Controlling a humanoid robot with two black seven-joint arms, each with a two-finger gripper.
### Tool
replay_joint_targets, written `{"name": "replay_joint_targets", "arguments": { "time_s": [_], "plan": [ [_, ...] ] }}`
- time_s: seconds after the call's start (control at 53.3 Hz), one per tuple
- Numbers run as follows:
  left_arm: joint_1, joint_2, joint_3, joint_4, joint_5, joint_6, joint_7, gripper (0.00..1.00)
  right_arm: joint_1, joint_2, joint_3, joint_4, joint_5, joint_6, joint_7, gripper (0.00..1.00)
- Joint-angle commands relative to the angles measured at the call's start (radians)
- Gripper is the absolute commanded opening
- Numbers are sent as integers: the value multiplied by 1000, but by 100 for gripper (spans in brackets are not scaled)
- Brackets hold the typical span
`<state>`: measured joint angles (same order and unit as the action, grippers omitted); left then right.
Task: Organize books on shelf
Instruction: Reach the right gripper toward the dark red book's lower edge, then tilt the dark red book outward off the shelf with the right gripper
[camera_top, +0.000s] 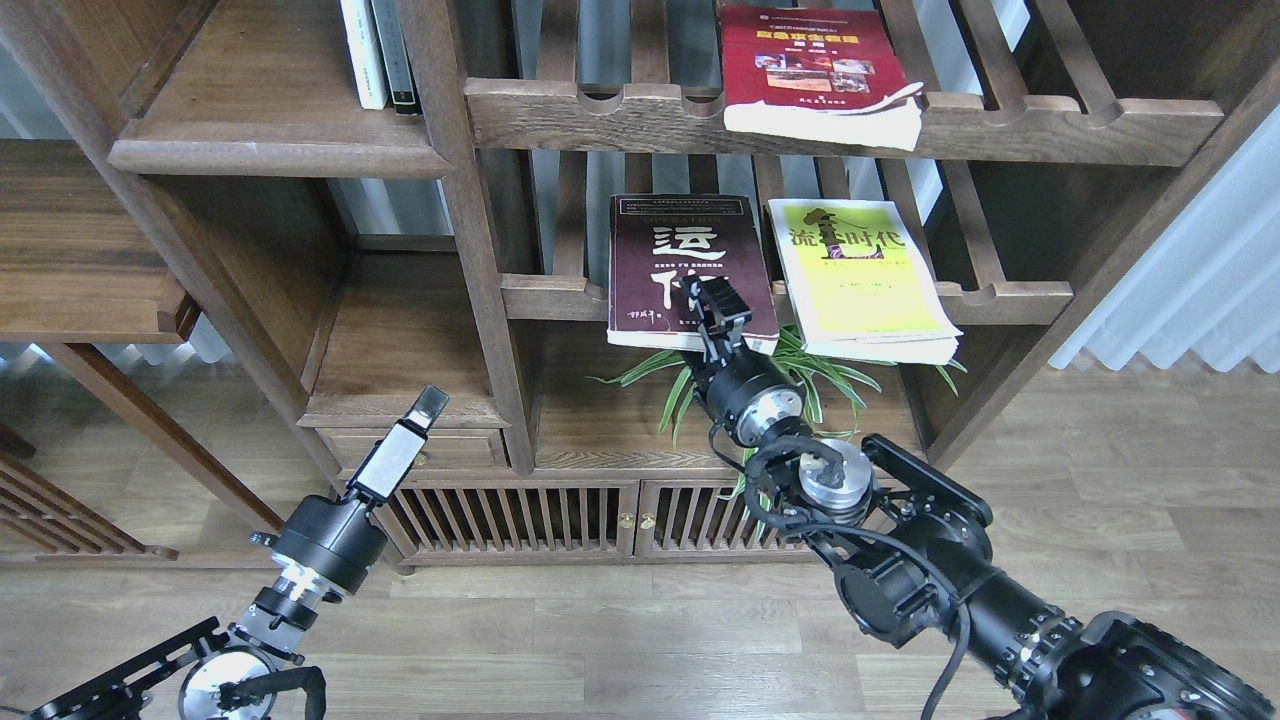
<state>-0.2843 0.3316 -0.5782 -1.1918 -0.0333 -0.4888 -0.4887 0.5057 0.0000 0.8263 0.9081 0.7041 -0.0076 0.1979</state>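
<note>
The dark maroon book (668, 255) lies flat on the middle slatted rack (1010, 297), its front edge sticking out over the notched rail. My right gripper (722, 312) is at that front edge, with one finger on the cover and the other hidden below. The yellow-green book (862, 280) lies beside it on the right. The red book (805, 60) lies on the upper slatted rack. The solid shelf plank (270, 155) is at the upper left. My left gripper (425, 408) hangs low in front of the bookcase, holding nothing I can see.
Two upright books (375, 50) stand on the solid shelf. A green spider plant (810, 375) sits under the middle rack, right behind my right wrist. A low cabinet with slatted doors (560, 520) is below. White curtains (1180, 270) hang at the right.
</note>
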Motion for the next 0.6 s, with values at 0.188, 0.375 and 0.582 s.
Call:
{"name": "replay_joint_targets", "arguments": {
  "time_s": [0.188, 0.375, 0.582],
  "plan": [
    [1, 0, -2, 0, 7, 0, 0, 100, -1, 0, 20, -17, 5, -18, 0, 86],
    [8, 0, -2, 0, 7, 0, 0, 100, -3, 0, 20, -32, 9, -19, -2, 78],
    [20, -2, -2, 1, 9, 0, 0, 100, -3, 0, 19, -32, 14, 0, -11, 69]
  ]
}}
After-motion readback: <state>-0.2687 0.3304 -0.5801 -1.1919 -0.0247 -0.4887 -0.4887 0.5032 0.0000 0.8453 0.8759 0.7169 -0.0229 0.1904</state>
